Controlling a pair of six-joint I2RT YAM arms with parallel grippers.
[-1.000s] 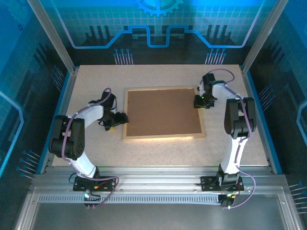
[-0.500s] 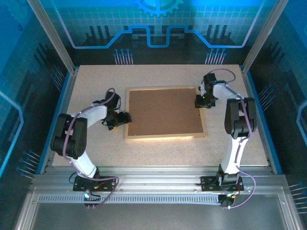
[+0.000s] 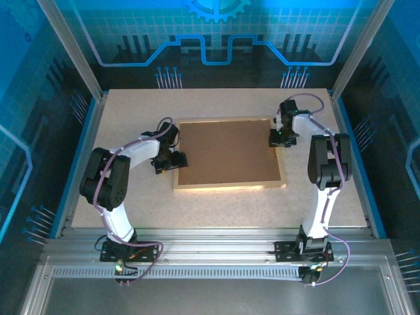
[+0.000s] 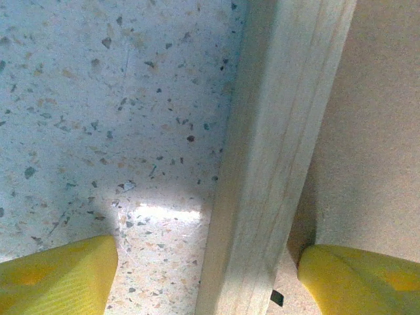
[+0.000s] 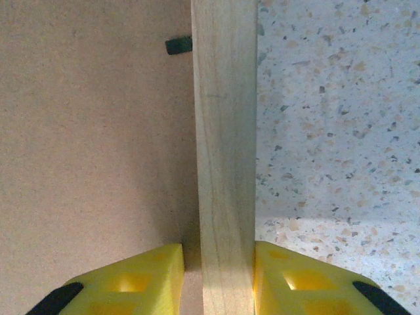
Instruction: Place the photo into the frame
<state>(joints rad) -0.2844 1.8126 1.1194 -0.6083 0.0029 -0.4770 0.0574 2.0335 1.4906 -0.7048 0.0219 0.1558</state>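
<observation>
1. The frame (image 3: 230, 186) lies with its back up, so its front face is turned to the bench (image 3: 131, 111) and whatever sits under the brown backing board (image 3: 226, 152) is hidden.
2. In both wrist views the claws are cut off at the lower edge, with just the yellow finger ends showing. From above, the dark claw bodies cover the fingers.
3. The frame is a thin rectangle of pale natural wood with fine straight grain. It lies flat in the middle of the bench, a little to the right, its sides roughly square with the bench edges.
4. The backing board is plain matt brown and fills the frame from rail to rail. A small dark tab (image 5: 178, 44) juts from the right rail onto the board.
5. The left claw (image 3: 172, 161) is at the frame's left rail, toward the near corner. Its fingers (image 4: 52, 275) stand apart and straddle the rail, one over the speckled bench and one over the board, with a gap on each side.
6. The right claw (image 3: 278, 139) is at the right rail, near the far corner. Its fingers (image 5: 131, 282) are clamped on the frame, pressed against both sides of the rail.
7. The arms curve in from the near edge on either side. Blue patterned walls (image 3: 210, 39) enclose the bench.
</observation>
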